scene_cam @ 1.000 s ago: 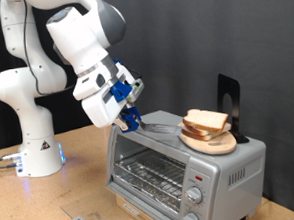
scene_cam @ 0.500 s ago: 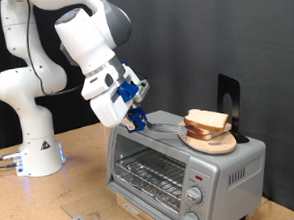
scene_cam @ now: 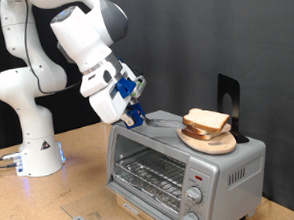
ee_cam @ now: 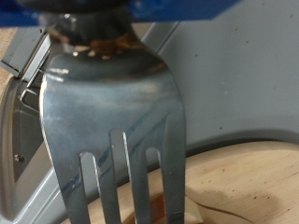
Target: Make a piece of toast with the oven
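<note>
Gripper (scene_cam: pixel 134 115) clamped on fork (ee_cam: pixel 117 140), lifted slightly since a second ago, hovering above oven (scene_cam: pixel 186 168) top (door looks open), tines aimed at toast (scene_cam: pixel 206 122) sitting on wooden plate (scene_cam: pixel 219 146) atop oven, toast not yet lifted.

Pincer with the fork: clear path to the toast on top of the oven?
Probably yes. The pincer holds a fork above the oven top, at the exterior view's left of the toast on its plate. Nothing stands between them; the fork tines already point at the toast.
</note>
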{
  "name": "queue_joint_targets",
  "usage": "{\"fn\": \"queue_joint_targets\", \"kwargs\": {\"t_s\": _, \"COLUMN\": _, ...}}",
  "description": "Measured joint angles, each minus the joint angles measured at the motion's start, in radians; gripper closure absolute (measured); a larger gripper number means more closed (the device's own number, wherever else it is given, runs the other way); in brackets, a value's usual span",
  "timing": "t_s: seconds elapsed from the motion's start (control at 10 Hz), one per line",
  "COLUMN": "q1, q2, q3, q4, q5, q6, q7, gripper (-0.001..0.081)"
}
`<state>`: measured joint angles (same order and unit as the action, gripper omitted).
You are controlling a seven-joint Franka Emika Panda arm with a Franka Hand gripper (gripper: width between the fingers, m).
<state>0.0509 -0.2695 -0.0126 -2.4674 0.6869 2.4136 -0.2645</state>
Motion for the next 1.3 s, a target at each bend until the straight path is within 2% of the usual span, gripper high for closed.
{"fn": "queue_joint_targets", "kwargs": {"t_s": 0.3, "q1": -0.004, "q2": -0.028, "q3": -0.004, "q4": -0.017, "q5": 0.0, "q6": 0.003, "q7": 0.001, "gripper": 0.0315}}
{"fn": "queue_joint_targets", "kwargs": {"t_s": 0.9, "q1": -0.009, "q2": -0.025, "q3": -0.004, "q4": -0.031, "q5": -0.021, "q6": 0.01, "q7": 0.009, "gripper": 0.0315}}
{"fn": "queue_joint_targets", "kwargs": {"t_s": 1.3, "q1": -0.008, "q2": -0.018, "q3": -0.001, "q4": -0.022, "q5": -0.002, "q6": 0.049, "q7": 0.012, "gripper": 0.0315}}
